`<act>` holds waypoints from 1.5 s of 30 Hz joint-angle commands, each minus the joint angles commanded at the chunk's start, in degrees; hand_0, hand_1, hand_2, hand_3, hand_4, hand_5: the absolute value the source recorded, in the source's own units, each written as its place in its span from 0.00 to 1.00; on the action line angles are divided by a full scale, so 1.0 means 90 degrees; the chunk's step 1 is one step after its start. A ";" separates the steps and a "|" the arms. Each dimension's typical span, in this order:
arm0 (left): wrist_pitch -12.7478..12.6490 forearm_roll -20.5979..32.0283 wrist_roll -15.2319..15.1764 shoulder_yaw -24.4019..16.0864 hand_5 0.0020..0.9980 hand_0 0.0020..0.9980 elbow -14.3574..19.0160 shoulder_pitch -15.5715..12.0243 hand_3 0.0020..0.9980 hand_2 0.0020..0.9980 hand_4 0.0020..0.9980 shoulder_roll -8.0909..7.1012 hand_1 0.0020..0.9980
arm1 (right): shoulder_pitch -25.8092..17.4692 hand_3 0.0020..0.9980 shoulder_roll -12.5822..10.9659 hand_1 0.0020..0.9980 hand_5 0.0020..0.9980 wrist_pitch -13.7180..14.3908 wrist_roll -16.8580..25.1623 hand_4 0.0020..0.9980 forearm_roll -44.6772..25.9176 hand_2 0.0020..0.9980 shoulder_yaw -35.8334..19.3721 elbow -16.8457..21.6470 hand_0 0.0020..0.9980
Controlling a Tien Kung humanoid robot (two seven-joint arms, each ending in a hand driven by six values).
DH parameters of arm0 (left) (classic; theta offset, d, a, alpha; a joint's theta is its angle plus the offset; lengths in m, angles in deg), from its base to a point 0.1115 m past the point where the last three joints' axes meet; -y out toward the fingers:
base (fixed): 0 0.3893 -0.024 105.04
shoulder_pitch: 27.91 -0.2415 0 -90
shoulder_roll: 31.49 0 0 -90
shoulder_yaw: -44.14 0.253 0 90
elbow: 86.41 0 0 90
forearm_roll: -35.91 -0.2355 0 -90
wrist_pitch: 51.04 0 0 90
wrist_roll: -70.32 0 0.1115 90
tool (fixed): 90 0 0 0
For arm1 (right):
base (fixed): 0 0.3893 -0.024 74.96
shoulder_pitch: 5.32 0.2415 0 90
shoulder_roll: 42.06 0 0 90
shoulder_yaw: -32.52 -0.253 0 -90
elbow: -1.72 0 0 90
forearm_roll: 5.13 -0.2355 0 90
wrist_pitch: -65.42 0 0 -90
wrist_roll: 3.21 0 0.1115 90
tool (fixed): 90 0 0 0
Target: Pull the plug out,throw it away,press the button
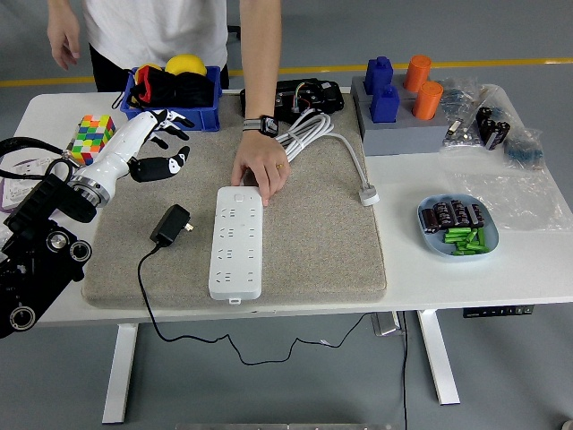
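A white power strip [237,242] lies lengthwise on the grey mat [313,242]. A black plug adapter [170,224] lies on the mat to its left, out of the strip, its black cable trailing off the table's front edge. My left hand [161,148] is white with black fingertips, open and empty, raised above the mat's far left corner. A person's hand [260,170] with a black watch rests on the strip's far end. My right arm is not in view.
A blue bin [175,112] with black, red and yellow things stands at the back left. A colourful cube [92,139] and a white socket plate on a purple dish [27,184] sit at the left. A white cable [331,143], blue and orange blocks [398,90] and a blue dish [457,226] are to the right.
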 joint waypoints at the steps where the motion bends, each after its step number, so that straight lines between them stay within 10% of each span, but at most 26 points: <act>1: 0.0015 0.0026 -0.0018 -0.0192 0.00 0.79 0.0047 -0.0118 0.73 0.74 0.64 0.0035 0.77 | 0.0004 0.67 0.0002 0.69 0.67 -0.0001 0.0000 0.77 -0.0001 0.67 0.0009 0.0001 0.76; 13: -0.0052 0.0159 -0.0180 -0.1697 0.18 0.79 0.0446 -0.1129 0.80 0.74 0.76 0.0438 0.76 | 0.0082 0.67 0.0006 0.69 0.67 0.0000 0.0002 0.77 0.0027 0.67 0.0026 -0.0019 0.76; 45: -0.0069 0.0052 -0.0099 -0.2083 0.12 0.78 0.0844 -0.1615 0.79 0.72 0.70 0.0495 0.72 | 0.0049 0.67 0.0078 0.69 0.67 -0.0001 0.0008 0.77 0.0071 0.67 -0.0045 -0.0019 0.76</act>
